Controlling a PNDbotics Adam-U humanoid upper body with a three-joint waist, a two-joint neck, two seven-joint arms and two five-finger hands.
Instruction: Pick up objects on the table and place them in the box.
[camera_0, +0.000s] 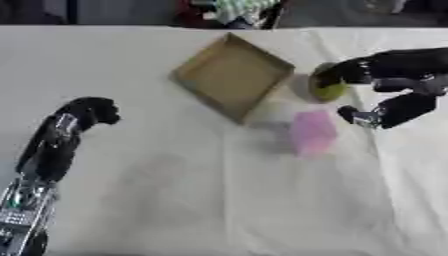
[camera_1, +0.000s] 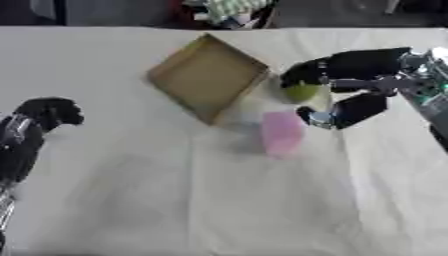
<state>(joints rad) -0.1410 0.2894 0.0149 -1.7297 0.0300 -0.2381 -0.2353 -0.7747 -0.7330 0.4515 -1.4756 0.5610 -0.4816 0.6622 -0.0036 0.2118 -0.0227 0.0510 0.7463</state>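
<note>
A shallow cardboard box (camera_0: 234, 75) lies turned at an angle on the white table, with nothing visible inside. Just right of it sits a yellow-green round object (camera_0: 330, 90). My right hand (camera_1: 346, 75) comes in from the right; its upper fingers curl over the top of that round object while the thumb (camera_1: 337, 114) hangs apart below it. A pink block (camera_0: 312, 132) lies on the cloth below the round object, left of the thumb and untouched. My left hand (camera_0: 87, 112) rests at the left side, fingers curled, holding nothing.
A white cloth (camera_0: 219, 200) covers the table, with a crease running down near the right side. Dark clutter and a striped item (camera_0: 241, 9) lie beyond the far edge. My left forearm (camera_0: 31, 195) lies along the lower left.
</note>
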